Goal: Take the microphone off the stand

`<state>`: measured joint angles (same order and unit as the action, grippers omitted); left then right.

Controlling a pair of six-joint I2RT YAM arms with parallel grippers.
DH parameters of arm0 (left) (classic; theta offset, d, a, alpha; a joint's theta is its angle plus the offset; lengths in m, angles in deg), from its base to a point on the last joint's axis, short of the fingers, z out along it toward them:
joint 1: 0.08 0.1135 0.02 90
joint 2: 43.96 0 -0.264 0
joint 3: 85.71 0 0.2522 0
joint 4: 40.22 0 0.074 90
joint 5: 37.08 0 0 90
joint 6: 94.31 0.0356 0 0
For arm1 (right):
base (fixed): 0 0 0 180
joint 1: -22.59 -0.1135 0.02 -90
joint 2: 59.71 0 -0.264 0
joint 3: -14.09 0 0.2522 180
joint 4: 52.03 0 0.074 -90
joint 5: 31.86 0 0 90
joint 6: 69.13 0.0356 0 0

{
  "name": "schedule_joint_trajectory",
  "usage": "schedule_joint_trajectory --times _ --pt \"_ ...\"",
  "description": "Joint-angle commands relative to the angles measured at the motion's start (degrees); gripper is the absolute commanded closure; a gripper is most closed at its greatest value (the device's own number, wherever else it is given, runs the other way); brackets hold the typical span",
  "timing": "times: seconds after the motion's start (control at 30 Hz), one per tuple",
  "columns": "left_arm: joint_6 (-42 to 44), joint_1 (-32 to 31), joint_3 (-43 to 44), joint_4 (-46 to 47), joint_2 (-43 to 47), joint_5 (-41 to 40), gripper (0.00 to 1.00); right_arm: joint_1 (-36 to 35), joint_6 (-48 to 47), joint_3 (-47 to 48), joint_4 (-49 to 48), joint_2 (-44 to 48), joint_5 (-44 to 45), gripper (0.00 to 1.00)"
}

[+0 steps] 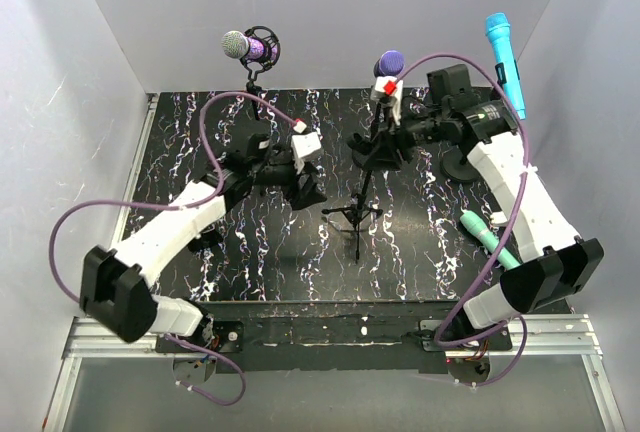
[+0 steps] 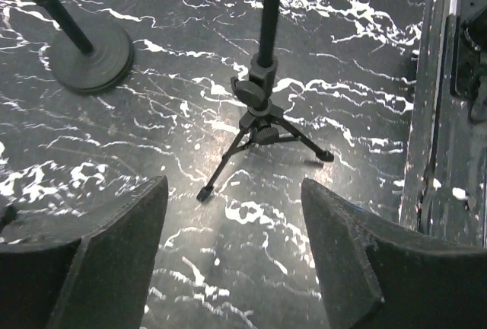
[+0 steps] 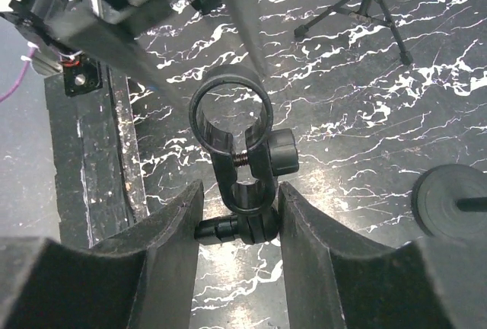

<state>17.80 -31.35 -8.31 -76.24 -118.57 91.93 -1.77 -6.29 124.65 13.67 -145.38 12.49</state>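
The right fingers [image 3: 240, 215] are clenched on the clip [image 3: 245, 158] of the tripod stand [image 1: 358, 214] at mid-desk; the clip ring is empty. The left fingers [image 2: 232, 215] are released, apart over bare desk [image 2: 358, 62] near the tripod feet. A purple-headed microphone [image 1: 388, 64] sits just above the right gripper, towards the desk's far edge.

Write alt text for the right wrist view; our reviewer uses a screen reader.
The right pincer closes around the black clip joint of a mic stand, its empty ring holder just above the fingers. Below lies a black marbled table, with a tripod top right and a round base at right.
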Motion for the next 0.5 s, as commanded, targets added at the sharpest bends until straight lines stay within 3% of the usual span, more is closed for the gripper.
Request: schedule_joint_trajectory --times 0.0,0.13,0.47 --pt "-4.8 -0.2 1.7 9.5 -6.1 5.7 0.32 5.4 -7.7 -1.3 3.1 1.2 -12.6 0.85" --pt "0.1 -1.5 1.7 12.2 -9.1 7.8 0.34 6.5 -14.1 -0.1 9.1 -0.3 -16.3 0.87" --pt "8.8 -3.8 2.0 14.7 -14.2 10.5 0.42 7.0 -19.1 -1.0 10.2 -0.9 -16.8 0.88"
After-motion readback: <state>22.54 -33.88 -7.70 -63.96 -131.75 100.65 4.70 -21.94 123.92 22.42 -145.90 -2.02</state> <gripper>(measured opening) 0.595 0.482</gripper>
